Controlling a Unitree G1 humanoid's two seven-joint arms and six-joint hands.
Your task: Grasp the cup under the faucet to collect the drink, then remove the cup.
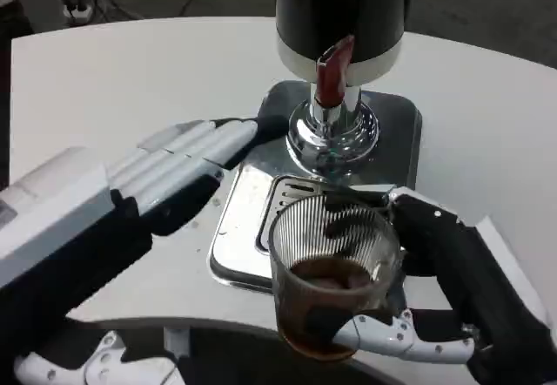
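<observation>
While the right hand point(435, 315) grips the clear ribbed glass cup point(331, 272) at the near edge of the white table point(130, 80), the task looks to me almost finished. The cup already holds a dark brown drink, about one third full as far as I can judge, so the collecting step seems done. The cup stands no longer under the faucet: it sits in front of the shiny square metal drip tray point(248, 228), over its near edge and towards the robot. I cannot tell if the bottom of the cup touches the tray or is lifted. White fingers point(392, 337) wrap under the lower part of the cup, and the black part of the hand lies against its right side.

Behind it, the black and white drink dispenser point(344, 19) stands at the far edge of the tray, with a red lever point(333, 71) above the chrome faucet point(331, 132). No stream is visible from the faucet.

The left hand point(183, 163) holds nothing; its fingers are stretched out and close together, pointing to the base of the dispenser above the left side of the tray.

What remains, I think, is only to carry the cup fully away from the tray and set it down without spilling.
</observation>
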